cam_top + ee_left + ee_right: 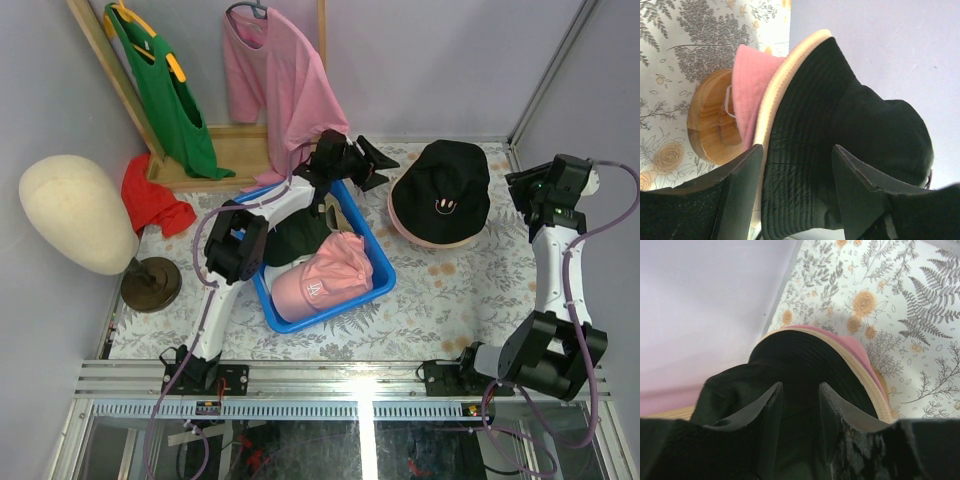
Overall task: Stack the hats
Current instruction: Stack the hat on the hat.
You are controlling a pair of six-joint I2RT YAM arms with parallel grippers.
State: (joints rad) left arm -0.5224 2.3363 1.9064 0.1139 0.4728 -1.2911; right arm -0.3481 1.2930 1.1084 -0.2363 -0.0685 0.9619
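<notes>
A black bucket hat (440,190) with a small pink face on it sits on top of a pink bucket hat (432,240) at the back right of the table. My left gripper (377,163) hovers open at its left brim; in the left wrist view the black hat (840,125) shows between the spread fingers of the gripper (796,150), over the pink one (747,85). My right gripper (517,186) stands open at the hat's right side, and the black crown (790,360) fills the gap of the gripper (799,387). A pink cap (325,275) and a dark cap (293,237) lie in the blue basket (383,272).
A cream mannequin head (75,215) on a dark round base (150,285) stands at the left, with a red cloth (155,200) behind it. Green (165,95) and pink (280,85) T-shirts hang on the wooden rack (235,150). A wooden disc (707,125) lies under the stacked hats.
</notes>
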